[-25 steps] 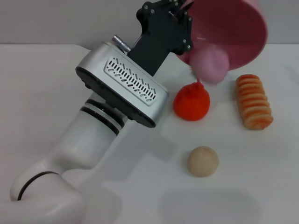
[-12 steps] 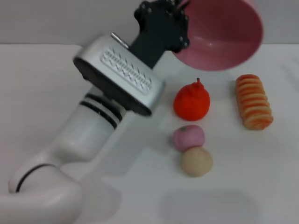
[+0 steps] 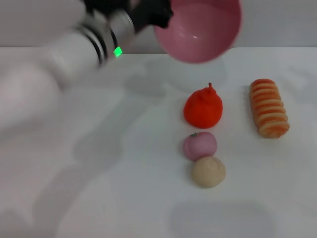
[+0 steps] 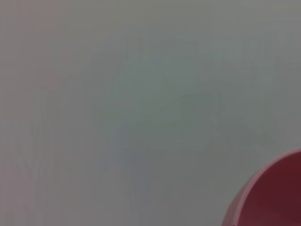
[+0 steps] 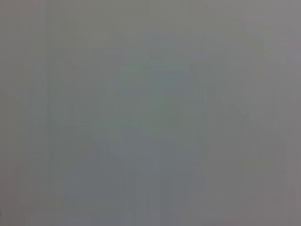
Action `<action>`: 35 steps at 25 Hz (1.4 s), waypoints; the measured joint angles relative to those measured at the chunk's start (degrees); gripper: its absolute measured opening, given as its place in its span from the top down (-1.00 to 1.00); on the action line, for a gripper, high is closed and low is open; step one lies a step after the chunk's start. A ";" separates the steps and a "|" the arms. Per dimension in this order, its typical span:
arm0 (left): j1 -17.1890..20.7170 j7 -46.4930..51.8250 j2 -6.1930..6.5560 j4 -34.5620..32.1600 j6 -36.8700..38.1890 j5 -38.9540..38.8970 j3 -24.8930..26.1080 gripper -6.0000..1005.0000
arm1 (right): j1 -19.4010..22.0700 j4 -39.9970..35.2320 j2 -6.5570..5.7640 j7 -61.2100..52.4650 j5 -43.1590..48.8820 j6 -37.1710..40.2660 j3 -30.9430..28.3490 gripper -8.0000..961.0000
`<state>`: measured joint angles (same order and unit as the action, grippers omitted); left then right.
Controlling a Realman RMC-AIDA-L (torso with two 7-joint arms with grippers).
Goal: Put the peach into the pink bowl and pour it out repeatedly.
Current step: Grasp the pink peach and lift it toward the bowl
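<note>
Pink bowl (image 3: 198, 29), empty and tilted, is gripped by the left claw (image 3: 161, 15); peach (image 3: 200, 146) lies poured out below, awaiting reloading.

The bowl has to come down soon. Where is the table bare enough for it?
Bare table lies left of the pear, peach and beige ball. It is crowded between those and the ridged bread. The left tool holds the pink bowl aloft.

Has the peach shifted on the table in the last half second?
No. The peach lies in the same spot, just in front of the orange-red pear and touching the beige ball, as half a second ago.
</note>
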<state>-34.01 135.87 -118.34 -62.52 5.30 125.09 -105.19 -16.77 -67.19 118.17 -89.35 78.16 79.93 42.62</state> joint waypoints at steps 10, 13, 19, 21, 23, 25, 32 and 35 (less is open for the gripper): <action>-14.64 2.03 1.18 9.54 43.88 8.02 39.21 0.90 | -10.12 -9.30 -3.80 -23.95 29.29 15.09 6.88 0.07; -14.07 3.90 2.13 8.83 45.08 9.55 41.16 0.90 | -16.80 -10.15 -4.29 -32.03 40.14 22.15 11.07 0.08; -12.78 4.74 2.86 8.34 45.50 10.18 41.30 0.90 | -25.68 -9.27 -0.41 -35.68 60.92 28.03 16.93 0.08; -12.59 4.75 2.87 8.40 45.53 10.19 41.29 0.90 | -26.50 -7.18 0.34 -35.64 63.92 26.01 20.07 0.09; -12.37 4.75 2.79 8.43 45.56 10.21 41.18 0.90 | -27.08 -3.81 0.47 -35.64 64.54 22.76 22.60 0.09; -12.12 4.76 2.64 8.42 45.59 10.23 40.94 0.90 | -27.89 0.33 0.47 -35.64 64.64 18.77 24.18 0.09; -11.89 4.42 2.31 8.47 45.98 10.26 40.73 0.90 | -29.50 9.84 0.68 -35.47 63.57 7.08 27.81 0.10; -11.75 4.31 2.17 8.50 46.03 10.27 40.72 0.90 | -29.54 12.14 0.72 -35.45 61.65 3.91 28.77 0.10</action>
<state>-45.76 140.18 -116.17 -54.02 51.33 135.35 -64.47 -46.31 -55.05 118.89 -124.80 139.81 83.84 71.39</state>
